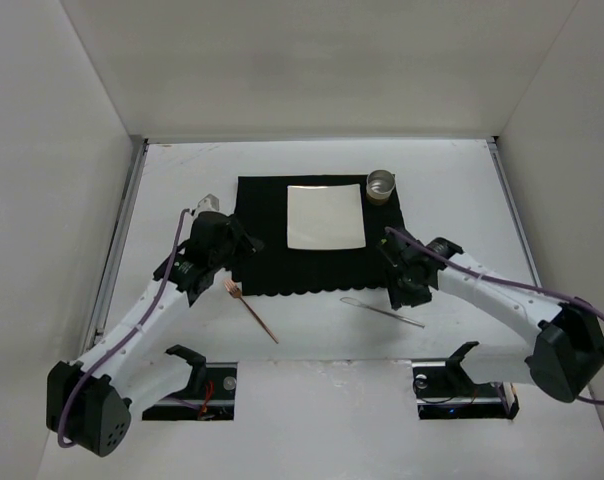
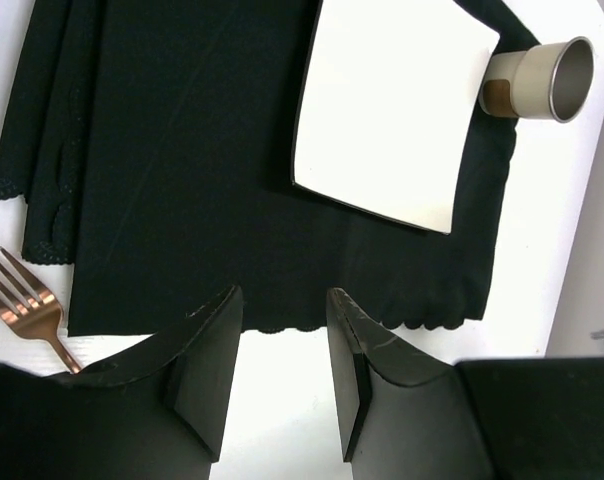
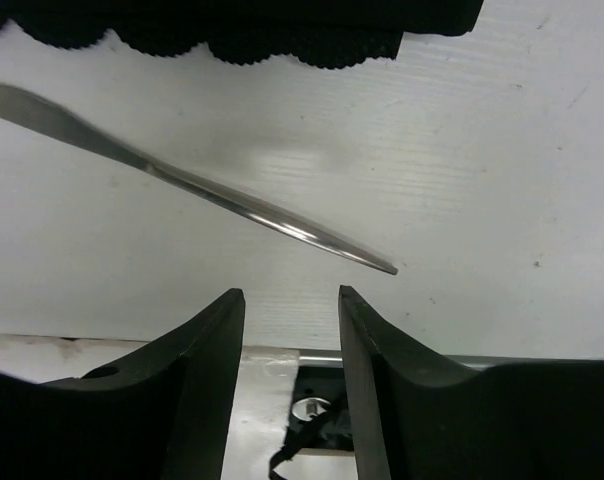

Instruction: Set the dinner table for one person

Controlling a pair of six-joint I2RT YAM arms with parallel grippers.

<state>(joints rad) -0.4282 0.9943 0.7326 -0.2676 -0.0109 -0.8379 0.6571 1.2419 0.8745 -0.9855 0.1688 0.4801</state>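
Note:
The dinner table [image 1: 452,190] is a white tabletop. A black scallop-edged mat [image 1: 257,215] lies on it and carries a square pale plate [image 1: 325,215]. A small metal-rimmed cup [image 1: 380,186] stands at the mat's far right corner. A copper fork [image 1: 252,312] lies off the mat's near left corner. A silver knife [image 1: 382,311] lies on the table near the mat's right part. My left gripper [image 1: 240,245] is open and empty above the mat's left side; the left wrist view [image 2: 282,300] shows the mat [image 2: 182,150], plate [image 2: 392,110], cup [image 2: 537,80] and fork [image 2: 27,310]. My right gripper [image 1: 400,293] is open and empty just over the knife [image 3: 232,205].
White walls enclose the table on three sides, with metal rails [image 1: 122,230] along the left and right edges. The arm bases and mounts [image 1: 202,385] sit at the near edge. The right wrist view shows the near table edge and a dark gap [image 3: 317,400] between my fingers.

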